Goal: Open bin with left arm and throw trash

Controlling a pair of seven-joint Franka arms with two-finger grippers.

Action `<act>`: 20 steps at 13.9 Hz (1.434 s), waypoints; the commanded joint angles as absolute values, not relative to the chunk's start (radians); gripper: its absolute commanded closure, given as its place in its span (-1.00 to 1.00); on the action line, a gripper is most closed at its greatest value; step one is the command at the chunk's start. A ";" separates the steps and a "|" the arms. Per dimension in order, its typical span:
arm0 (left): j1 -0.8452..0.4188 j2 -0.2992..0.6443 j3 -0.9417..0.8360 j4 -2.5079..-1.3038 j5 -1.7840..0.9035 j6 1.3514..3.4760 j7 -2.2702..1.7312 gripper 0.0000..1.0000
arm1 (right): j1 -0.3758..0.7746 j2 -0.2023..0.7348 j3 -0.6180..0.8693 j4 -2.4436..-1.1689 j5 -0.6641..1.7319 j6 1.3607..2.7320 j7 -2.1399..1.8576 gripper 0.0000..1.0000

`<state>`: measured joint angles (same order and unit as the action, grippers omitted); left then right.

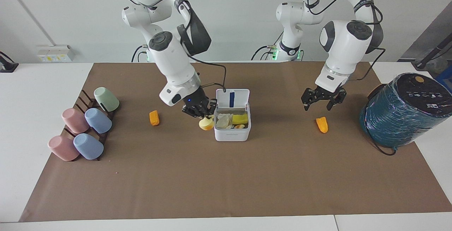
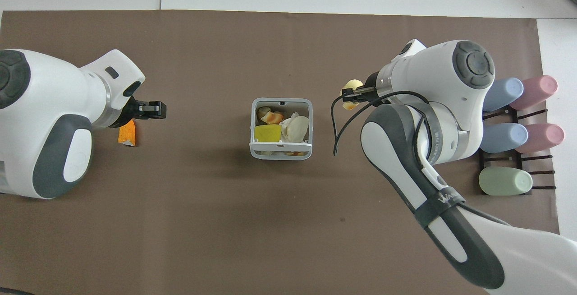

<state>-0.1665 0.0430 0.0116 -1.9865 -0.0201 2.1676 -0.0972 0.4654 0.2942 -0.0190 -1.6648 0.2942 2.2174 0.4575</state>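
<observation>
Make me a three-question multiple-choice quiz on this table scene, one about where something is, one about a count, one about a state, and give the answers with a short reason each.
1. Where is the pale yellow lump?
A. Inside the bin
B. Held by the right gripper in the air, beside the bin
C. Lying by the cups

2. How many orange lumps lie on the brown mat?
A. One
B. Two
C. Three

3. What state is the bin lid in?
A. Standing open
B. Shut
C. Lying detached on the mat

Answers:
1 B: the right gripper is shut on the lump just short of the bin's rim.
2 B: one orange lump lies toward the cups, the other orange lump lies under the open left gripper.
3 A: the lid stands upright and the contents show.
</observation>
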 commanded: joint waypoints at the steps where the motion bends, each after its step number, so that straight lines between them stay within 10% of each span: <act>1: -0.115 0.028 0.003 -2.074 -0.031 2.287 -0.034 -1.00 | 0.498 0.325 -0.015 -1.646 0.324 2.206 0.538 1.00; 15: -0.028 0.117 0.002 -2.261 -0.029 2.566 0.023 -0.92 | 0.526 0.397 -0.014 -1.672 0.423 2.250 0.532 0.94; 18: -0.023 0.121 0.002 -2.290 -0.029 2.591 0.037 -0.60 | 0.534 0.420 -0.014 -1.672 0.429 2.264 0.532 0.74; 20: -0.021 0.121 0.003 -2.292 -0.031 2.586 0.063 0.02 | 0.532 0.423 -0.014 -1.672 0.430 2.264 0.531 0.68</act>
